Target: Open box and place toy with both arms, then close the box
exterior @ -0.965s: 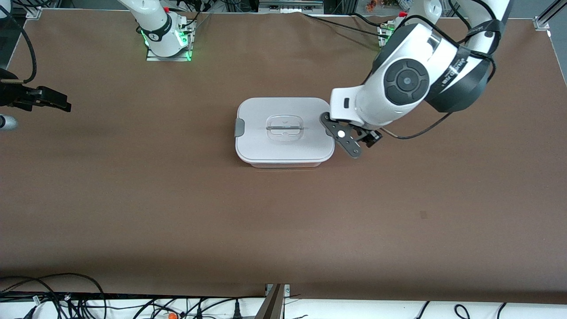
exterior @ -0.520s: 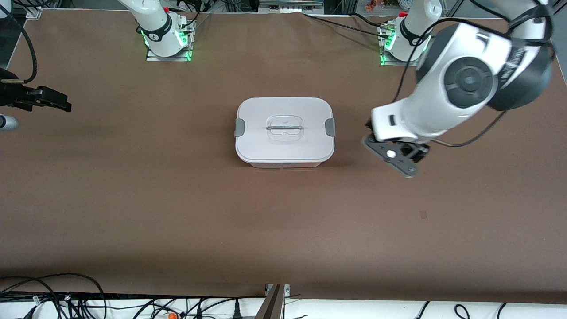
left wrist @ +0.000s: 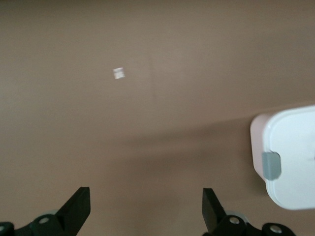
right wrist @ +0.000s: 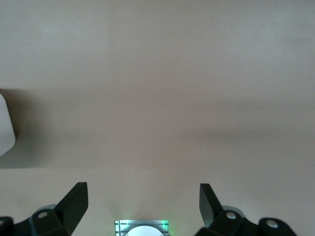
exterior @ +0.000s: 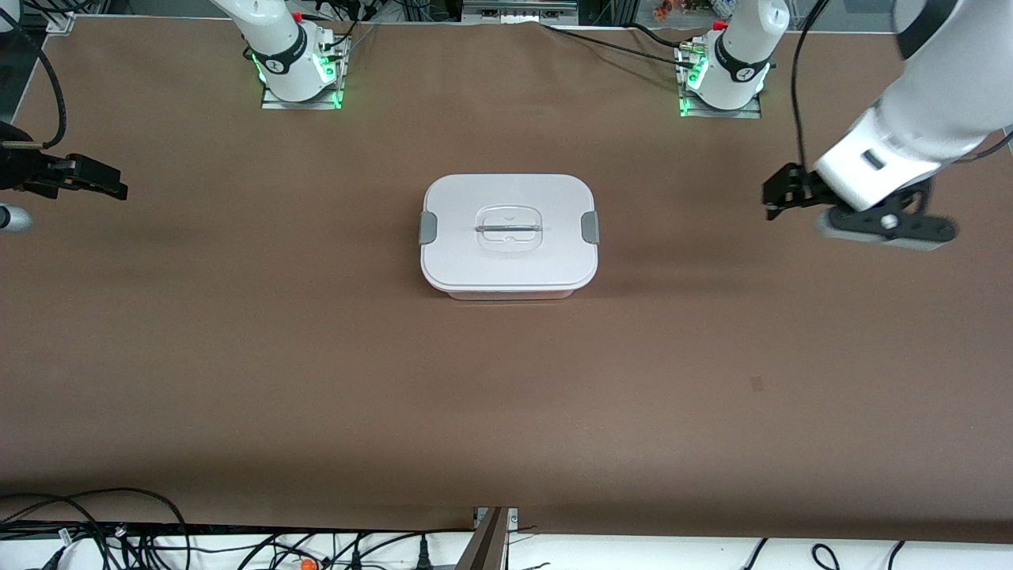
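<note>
Box sits lidded; both arms hang clear, left gripper and right gripper spread, and a good finish checks both clips are seated.

no readable text, labels, brands or numbers on anything shown

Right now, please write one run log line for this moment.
box: lid on, mid-table | toy: not visible | left gripper: open, empty, over bare table | right gripper: open, empty, waits
</note>
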{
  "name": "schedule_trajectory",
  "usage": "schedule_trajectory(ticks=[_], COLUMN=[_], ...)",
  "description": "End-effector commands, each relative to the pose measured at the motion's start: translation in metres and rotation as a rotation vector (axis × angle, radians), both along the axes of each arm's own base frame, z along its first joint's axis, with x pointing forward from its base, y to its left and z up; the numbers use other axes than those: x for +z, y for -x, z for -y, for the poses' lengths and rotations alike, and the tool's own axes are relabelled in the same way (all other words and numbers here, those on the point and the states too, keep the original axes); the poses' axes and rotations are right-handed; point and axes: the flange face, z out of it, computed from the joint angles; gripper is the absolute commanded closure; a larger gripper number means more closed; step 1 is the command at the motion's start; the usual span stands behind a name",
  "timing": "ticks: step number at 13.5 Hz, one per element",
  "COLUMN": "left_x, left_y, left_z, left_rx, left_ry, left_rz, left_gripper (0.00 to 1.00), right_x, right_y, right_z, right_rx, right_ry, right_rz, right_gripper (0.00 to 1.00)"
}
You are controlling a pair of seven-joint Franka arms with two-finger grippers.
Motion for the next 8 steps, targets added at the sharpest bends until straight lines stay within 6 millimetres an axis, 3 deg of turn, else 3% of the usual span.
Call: schedule_trajectory(ticks=[1,5,8], left_x=[0.013,0.018,0.017], left_y=[0.031,0.034,0.035], left_z=[-0.045,-0.065,-0.066], left_rx=[0.109,0.147,0.13], left_ry=[0.017,0.042,0.039], left_rz=[0.085,0.087,0.073], left_gripper=[0.0,0.0,0.0], right_x=[0.005,0.005,0.005], right_y=[0.002,0.002,0.002], right_z=[0.0,0.0,-0.001], right_rx=[0.009,0.009,0.01], right_ry=[-0.011,-0.012,-0.012], right_rz=[0.01,0.006,0.006], right_gripper=[0.0,0.0,0.0])
